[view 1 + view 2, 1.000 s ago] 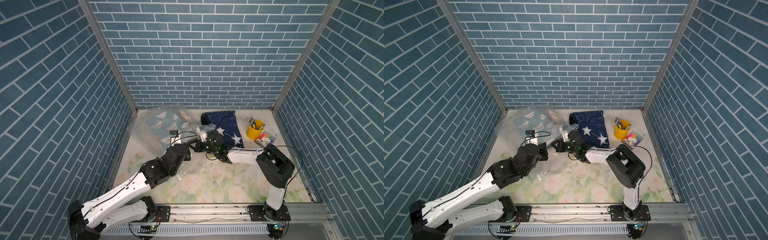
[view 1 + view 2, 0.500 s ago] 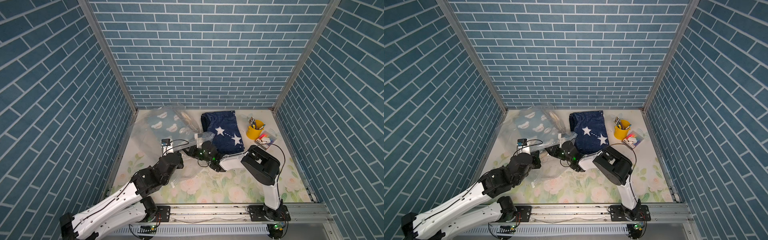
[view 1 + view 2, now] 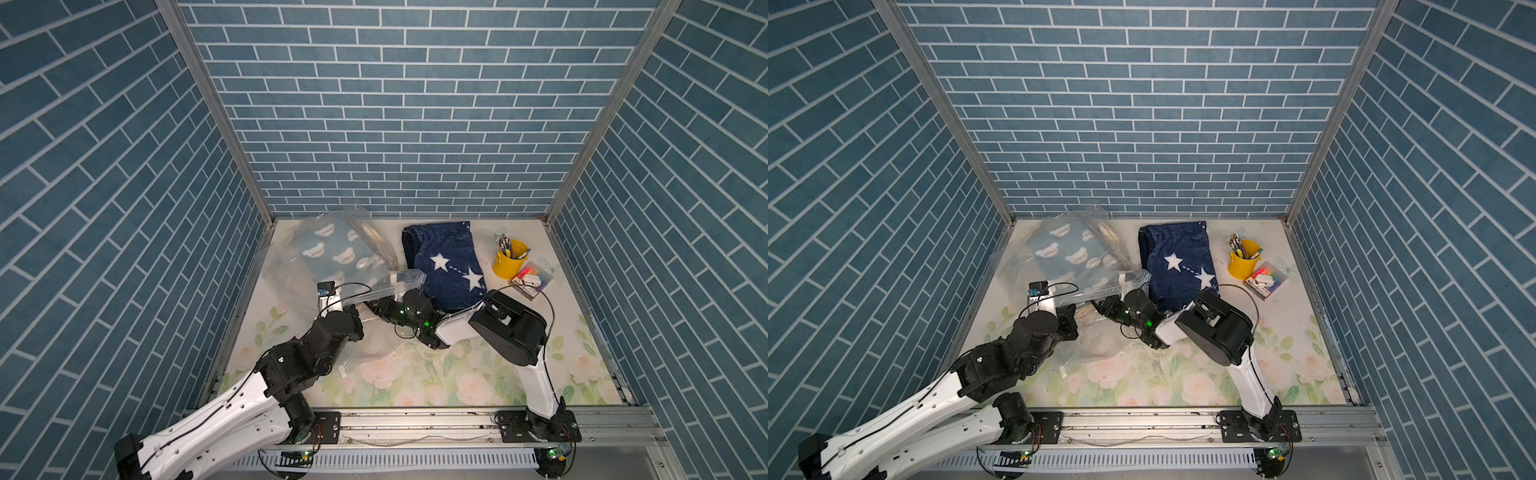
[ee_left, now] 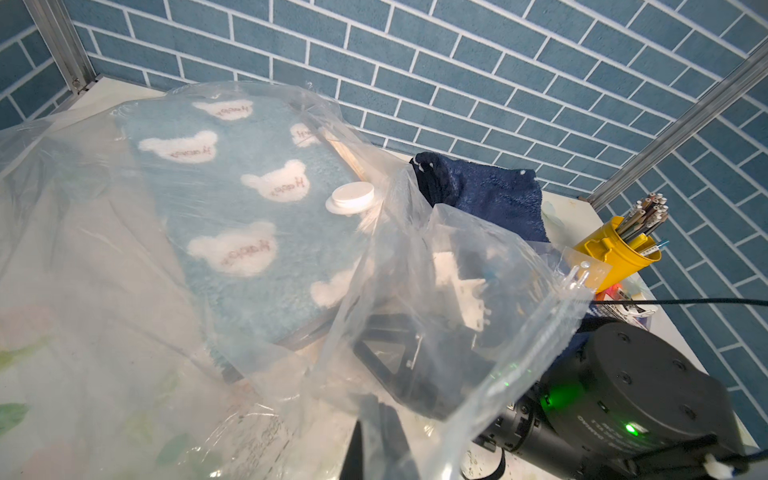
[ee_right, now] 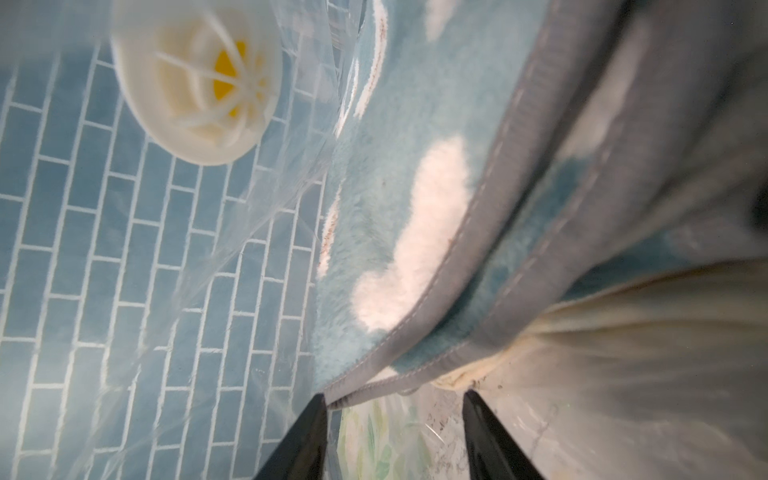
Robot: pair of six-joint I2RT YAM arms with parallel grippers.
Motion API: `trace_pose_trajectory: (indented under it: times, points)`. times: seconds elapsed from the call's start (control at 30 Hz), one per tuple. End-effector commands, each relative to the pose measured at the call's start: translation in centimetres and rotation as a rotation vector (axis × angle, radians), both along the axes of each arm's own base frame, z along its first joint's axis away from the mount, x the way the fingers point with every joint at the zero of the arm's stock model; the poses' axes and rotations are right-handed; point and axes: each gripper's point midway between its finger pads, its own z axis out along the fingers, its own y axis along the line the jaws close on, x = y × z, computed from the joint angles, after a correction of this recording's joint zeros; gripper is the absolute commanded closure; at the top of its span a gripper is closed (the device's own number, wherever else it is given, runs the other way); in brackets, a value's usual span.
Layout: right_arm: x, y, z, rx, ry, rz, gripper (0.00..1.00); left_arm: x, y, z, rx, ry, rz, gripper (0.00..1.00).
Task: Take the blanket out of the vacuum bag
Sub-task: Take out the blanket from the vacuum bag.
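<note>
The light-blue fleece blanket with white bear patches (image 3: 332, 255) lies folded inside the clear crinkly plastic vacuum bag (image 3: 282, 286), left of centre in both top views, near the back wall. It looks soft, limp and light, so it will likely sag and drag on the film. The vacuum bag looks slippery and may come along unless held back. The grey stitched hem (image 5: 457, 266) at the near corner seems the best hold, taking several layers at once.

The right claw (image 5: 395, 436) is inside the bag mouth, its tips apart with that hem just ahead, gripping nothing. The left claw (image 4: 376, 432), at the lower edge of its wrist view, is closed and seems to pinch bag film, though the pinch itself is cut off. In the top views, creased plastic hides the right claw's tips. A cream layer (image 5: 623, 332) under the blanket is too blurred to identify.
</note>
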Motion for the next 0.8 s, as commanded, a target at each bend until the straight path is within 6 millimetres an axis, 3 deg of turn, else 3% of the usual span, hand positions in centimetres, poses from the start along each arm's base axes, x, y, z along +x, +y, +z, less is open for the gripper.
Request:
trace_pose_trajectory:
  times: [0.0,0.1,0.13,0.23,0.57,0.6,0.77]
  points:
    - [1.1,0.2,-0.6,0.027,0.028,-0.023,0.45,0.3,0.1,0.4,-0.013,-0.024,0.017,0.98]
    - [1.8,0.7,-0.4,0.040,0.034,-0.021,0.44,0.4,-0.2,0.2,-0.012,-0.019,0.008,0.98]
    - [1.9,0.9,-1.8,0.028,0.053,-0.018,0.44,0.4,-0.3,0.1,-0.011,-0.017,0.005,0.98]
    - [2.3,1.6,-1.6,0.046,0.048,-0.008,0.46,0.5,-0.5,-0.1,-0.005,-0.012,0.002,0.99]
    - [1.5,1.7,1.1,0.092,0.003,0.024,0.78,0.5,-0.3,-0.3,-0.001,-0.012,0.005,0.99]
    - [1.3,1.8,3.0,0.120,-0.018,0.035,0.81,0.5,-0.3,-0.3,-0.001,-0.014,0.006,0.99]
    - [1.2,2.4,4.5,0.138,-0.047,0.064,0.92,0.6,-0.4,-0.3,0.003,-0.013,0.007,0.99]
